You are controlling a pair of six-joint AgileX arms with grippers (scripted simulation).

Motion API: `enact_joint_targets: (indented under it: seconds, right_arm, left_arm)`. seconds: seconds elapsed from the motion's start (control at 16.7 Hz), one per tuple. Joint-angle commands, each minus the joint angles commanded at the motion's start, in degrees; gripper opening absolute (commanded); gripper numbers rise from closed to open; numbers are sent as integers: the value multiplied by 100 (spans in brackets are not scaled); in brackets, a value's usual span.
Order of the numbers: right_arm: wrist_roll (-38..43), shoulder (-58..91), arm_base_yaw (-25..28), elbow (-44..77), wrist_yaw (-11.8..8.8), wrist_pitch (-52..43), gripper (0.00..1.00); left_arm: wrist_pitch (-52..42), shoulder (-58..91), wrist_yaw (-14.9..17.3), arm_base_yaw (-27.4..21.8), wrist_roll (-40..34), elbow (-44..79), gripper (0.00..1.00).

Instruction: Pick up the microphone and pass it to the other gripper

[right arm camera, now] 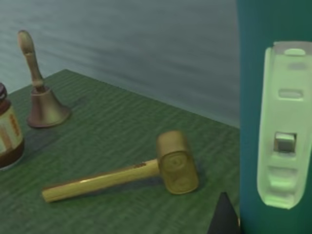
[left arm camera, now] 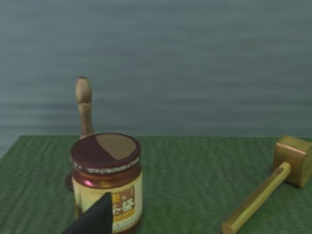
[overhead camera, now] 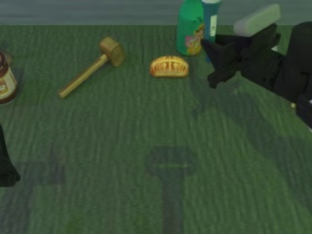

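At the top view's far right edge, the microphone [overhead camera: 212, 22] stands upright beside the green bottle [overhead camera: 190, 27]. Right gripper [overhead camera: 213, 62] sits just beside it, fingers around it, holding it (left gripper [overhead camera: 7, 168] parked far left, fingers can't tell).

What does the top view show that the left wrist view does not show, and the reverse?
Only the top view shows the bread, the green bottle, the teal microphone standing beside it, and the right claw holding the microphone near the table's far right. Only the left wrist view shows the bell with its wooden handle, standing behind the jar. Both show the labelled jar at the table's left and the golden mallet lying on the green table.
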Motion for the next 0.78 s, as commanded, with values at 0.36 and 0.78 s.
enact_joint_targets:
  seconds: [0.36, 0.78]
  right_arm:
    - [-264, -377, -17, -255, -290, 792, 0]
    - [-217, -447, 397, -319, 140, 986, 0]
  left_arm:
    - [0, 0, 0, 0, 0, 0, 100]
    - [0, 0, 0, 0, 0, 0, 100]
